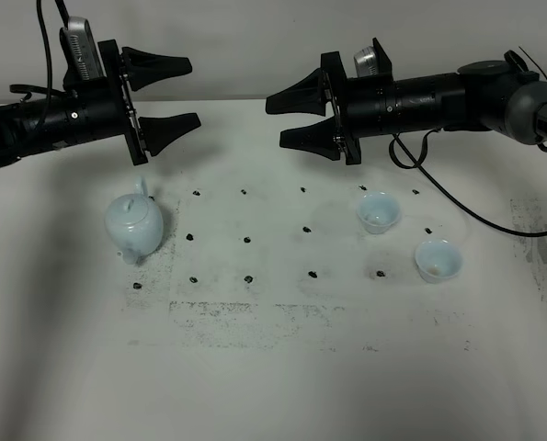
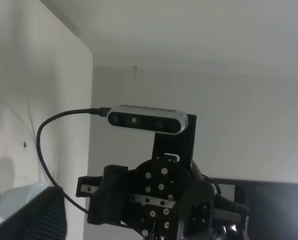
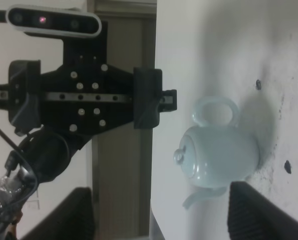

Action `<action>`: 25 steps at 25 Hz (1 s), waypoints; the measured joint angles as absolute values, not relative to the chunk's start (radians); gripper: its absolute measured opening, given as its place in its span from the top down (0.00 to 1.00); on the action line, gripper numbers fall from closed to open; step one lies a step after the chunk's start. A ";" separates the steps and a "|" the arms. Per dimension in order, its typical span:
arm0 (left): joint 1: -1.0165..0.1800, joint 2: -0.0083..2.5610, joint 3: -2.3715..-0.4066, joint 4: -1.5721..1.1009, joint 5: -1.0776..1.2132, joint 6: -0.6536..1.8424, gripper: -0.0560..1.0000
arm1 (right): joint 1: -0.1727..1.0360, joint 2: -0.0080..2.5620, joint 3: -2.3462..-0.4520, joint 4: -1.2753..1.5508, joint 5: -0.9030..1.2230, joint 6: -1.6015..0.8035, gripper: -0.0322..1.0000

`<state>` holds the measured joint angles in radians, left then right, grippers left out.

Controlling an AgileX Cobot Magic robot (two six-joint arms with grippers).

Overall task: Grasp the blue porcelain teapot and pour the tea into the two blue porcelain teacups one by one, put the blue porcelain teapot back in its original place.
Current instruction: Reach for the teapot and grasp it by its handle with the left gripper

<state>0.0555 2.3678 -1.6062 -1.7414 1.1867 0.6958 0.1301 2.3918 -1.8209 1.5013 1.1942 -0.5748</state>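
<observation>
The blue porcelain teapot [image 1: 133, 225] stands upright with its lid on at the left of the white table; the right wrist view shows it too [image 3: 219, 155]. The two blue porcelain teacups stand upright at the right, one farther back [image 1: 378, 212] and one nearer the front [image 1: 438, 261]. My left gripper [image 1: 192, 92] is open and empty, held in the air behind and above the teapot. My right gripper [image 1: 275, 120] is open and empty, in the air behind and left of the cups. The two grippers point at each other. One pale cup [image 2: 16, 200] shows in the left wrist view beside a dark finger [image 2: 38, 215].
The white table [image 1: 273, 367] bears a grid of small black marks [image 1: 247, 241] and grey smudges near the front. A black cable [image 1: 457, 207] hangs from the right arm over the table behind the cups. Each wrist view shows the other arm's camera mount [image 3: 83, 97] [image 2: 154, 200].
</observation>
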 joint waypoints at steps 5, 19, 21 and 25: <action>0.056 2.368 -1.606 -1.741 1.187 0.696 0.28 | 0.129 2.392 -1.821 1.501 1.194 -0.590 0.44; 0.073 2.363 -1.606 -1.680 1.187 0.676 0.28 | 0.116 2.392 -1.821 1.472 1.205 -0.593 0.44; 0.076 2.342 -1.606 -1.664 1.188 0.674 0.28 | 0.116 2.389 -1.821 1.451 1.206 -0.595 0.44; 0.102 2.242 -1.606 -1.608 1.189 0.669 0.28 | 0.111 2.360 -1.821 1.369 1.207 -0.596 0.44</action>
<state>0.1022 2.2420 -1.6062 -1.6082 1.1895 0.6695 0.1111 2.3604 -1.8209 1.3687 1.2073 -0.5964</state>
